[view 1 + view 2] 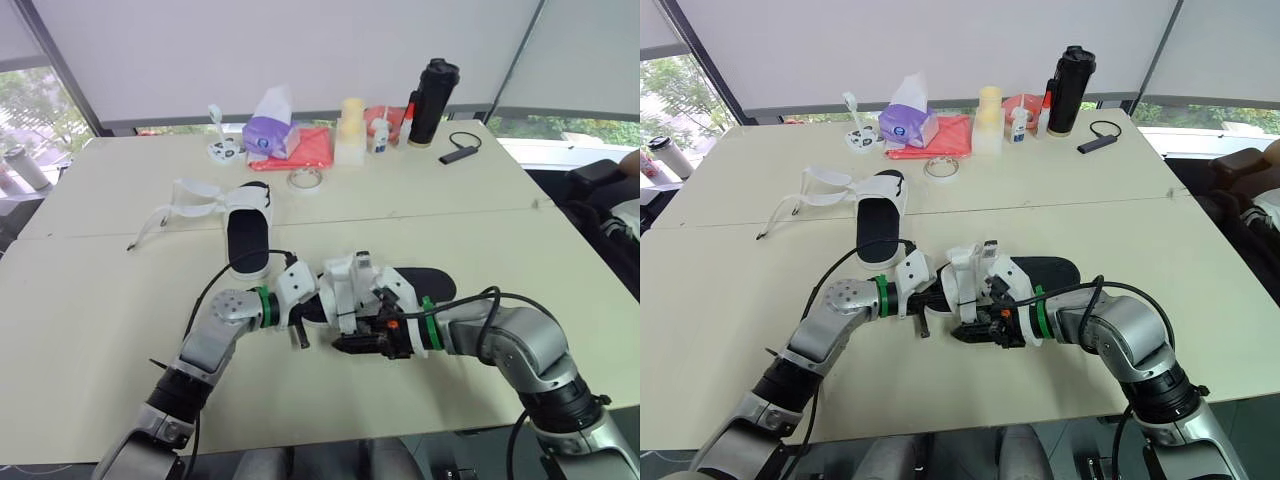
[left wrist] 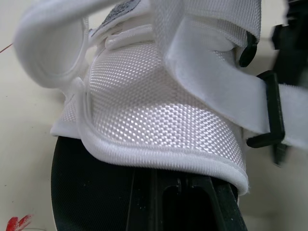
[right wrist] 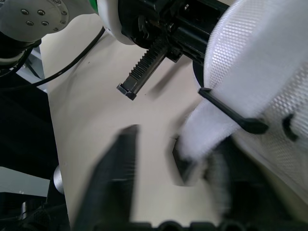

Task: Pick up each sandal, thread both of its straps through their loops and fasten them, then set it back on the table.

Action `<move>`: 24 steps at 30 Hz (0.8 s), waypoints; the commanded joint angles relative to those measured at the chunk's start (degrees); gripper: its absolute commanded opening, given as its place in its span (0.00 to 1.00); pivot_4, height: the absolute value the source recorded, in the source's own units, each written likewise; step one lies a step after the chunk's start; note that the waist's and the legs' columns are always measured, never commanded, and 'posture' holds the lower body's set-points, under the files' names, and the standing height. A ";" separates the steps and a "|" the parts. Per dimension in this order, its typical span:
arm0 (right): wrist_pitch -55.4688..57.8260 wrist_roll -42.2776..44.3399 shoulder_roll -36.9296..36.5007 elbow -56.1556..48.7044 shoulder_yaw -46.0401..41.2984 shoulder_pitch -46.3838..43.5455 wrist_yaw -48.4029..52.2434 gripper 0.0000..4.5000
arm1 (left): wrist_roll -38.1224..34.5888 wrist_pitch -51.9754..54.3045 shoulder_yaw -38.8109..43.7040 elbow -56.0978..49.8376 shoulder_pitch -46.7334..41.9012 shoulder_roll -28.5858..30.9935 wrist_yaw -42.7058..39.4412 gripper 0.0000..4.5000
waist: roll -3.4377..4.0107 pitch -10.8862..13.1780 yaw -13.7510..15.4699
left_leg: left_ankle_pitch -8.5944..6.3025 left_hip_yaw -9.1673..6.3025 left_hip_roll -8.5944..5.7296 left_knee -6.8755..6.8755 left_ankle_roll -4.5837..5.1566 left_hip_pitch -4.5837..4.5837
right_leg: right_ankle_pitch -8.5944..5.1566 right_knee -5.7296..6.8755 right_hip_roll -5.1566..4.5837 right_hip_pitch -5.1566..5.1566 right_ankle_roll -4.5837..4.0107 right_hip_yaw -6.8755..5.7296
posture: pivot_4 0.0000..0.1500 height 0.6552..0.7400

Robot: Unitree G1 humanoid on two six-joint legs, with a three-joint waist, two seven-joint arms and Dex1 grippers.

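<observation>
- The white mesh sandal with a black sole [image 1: 425, 285] sits mid-tabletop [image 1: 90, 300] between both grippers.
- The right gripper [image 1: 352, 343] has its jaws spread around the white strap [image 3: 202, 130] end. For the left gripper [image 1: 298, 328], I cannot tell.
- Probably best: pinch the strap end, pull it straight, then press it flat.
- The left wrist view shows the strap already through its black plastic loop [image 2: 272, 113], a detail too small to read from the eye views.

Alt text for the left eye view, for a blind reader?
The left gripper and right gripper meet at a white-strapped sandal near the front of the table. A second sandal, straps loose, lies behind it to the left; a tissue pack and black bottle stand farther back.
</observation>
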 commanded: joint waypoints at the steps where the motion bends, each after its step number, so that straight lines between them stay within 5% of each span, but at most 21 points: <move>1: -0.31 1.33 0.69 -1.04 -0.76 -1.19 0.06 0.01 | 1.04 1.15 -1.73 0.21 1.72 0.21 -0.25 0.00 | 0.00 0.00 0.00 | 0.00 0.00 0.00 0.00 0.00 0.00 | 0.00 0.00 0.00 0.00 0.00 0.00 | 1.00 1.00; 24: -5.31 1.28 -13.86 -9.01 7.32 5.33 12.33 0.01 | 1.00 1.66 -1.18 -0.84 2.41 0.46 0.23 0.00 | 0.00 0.00 0.05 | -0.01 0.00 0.00 -0.02 0.00 0.00 | -0.03 -0.05 -0.01 0.02 0.02 0.00 | 1.00 1.00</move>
